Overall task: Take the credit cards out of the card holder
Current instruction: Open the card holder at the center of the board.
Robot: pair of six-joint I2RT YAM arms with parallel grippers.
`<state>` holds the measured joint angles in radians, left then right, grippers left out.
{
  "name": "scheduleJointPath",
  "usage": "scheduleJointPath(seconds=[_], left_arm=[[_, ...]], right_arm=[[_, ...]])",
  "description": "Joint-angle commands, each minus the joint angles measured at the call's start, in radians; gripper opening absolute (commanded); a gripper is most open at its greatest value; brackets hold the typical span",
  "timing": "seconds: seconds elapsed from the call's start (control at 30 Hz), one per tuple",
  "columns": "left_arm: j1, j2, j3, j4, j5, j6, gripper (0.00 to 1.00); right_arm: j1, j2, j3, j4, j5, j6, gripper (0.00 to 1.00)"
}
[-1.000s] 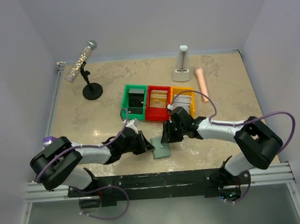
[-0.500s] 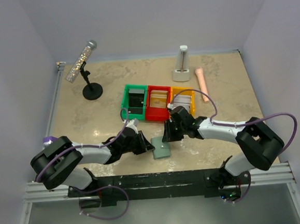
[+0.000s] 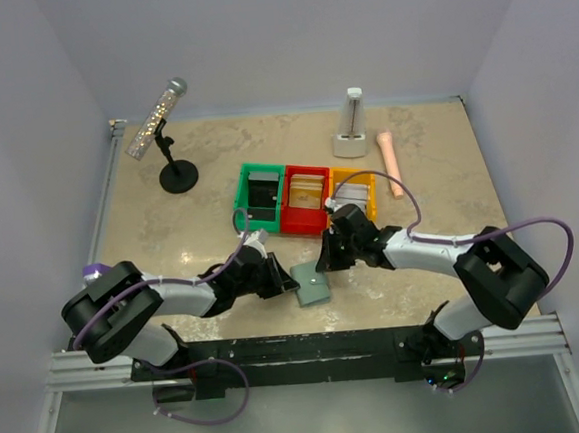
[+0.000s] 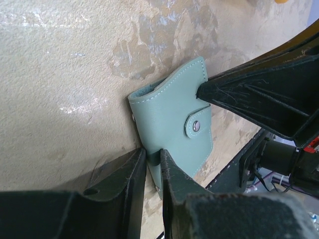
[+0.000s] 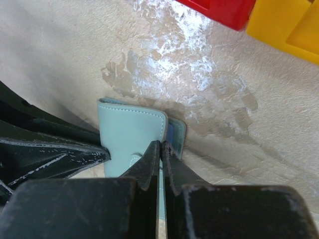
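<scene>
The card holder (image 3: 313, 286) is a grey-green bifold, folded shut with its snap tab (image 4: 196, 125) fastened, on the table near the front edge. My left gripper (image 4: 153, 158) is shut on the holder's left edge; it shows in the top view (image 3: 288, 283) at the holder's left. My right gripper (image 5: 162, 148) is shut on the edge of the holder's top flap (image 5: 130, 132); it shows in the top view (image 3: 324, 268) at the holder's upper right. A blue inner layer (image 5: 173, 135) peeks out beside the flap. The credit cards are hidden.
Green (image 3: 261, 195), red (image 3: 306, 197) and yellow (image 3: 354, 193) bins stand in a row just behind the holder. A microphone on a black stand (image 3: 176, 172) is at the back left. A white stand (image 3: 351, 136) and a pink handle (image 3: 391, 163) are at the back right.
The card holder has turned slightly, one corner now pointing away from me. My right gripper has shifted a little up and right with the flap edge. The left gripper has barely moved.
</scene>
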<state>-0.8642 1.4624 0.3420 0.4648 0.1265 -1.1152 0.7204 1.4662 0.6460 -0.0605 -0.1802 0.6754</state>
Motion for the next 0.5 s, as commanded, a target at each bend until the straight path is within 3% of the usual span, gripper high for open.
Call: scheduleJointPath(seconds=[0.0,0.23,0.47], left_arm=[[-0.004,0.044,-0.024,-0.051,-0.028,0.015,0.22],[-0.004,0.015,-0.046,-0.031,-0.030,0.008,0.24],[-0.004,-0.102,-0.086,-0.014,-0.033,0.015,0.41]], right_arm=[[0.016,-0.018,-0.029,0.051,-0.087,-0.004,0.00],[0.014,-0.064,-0.069,0.056,-0.099,-0.013,0.00],[0.014,-0.161,-0.078,-0.024,-0.053,-0.039,0.00]])
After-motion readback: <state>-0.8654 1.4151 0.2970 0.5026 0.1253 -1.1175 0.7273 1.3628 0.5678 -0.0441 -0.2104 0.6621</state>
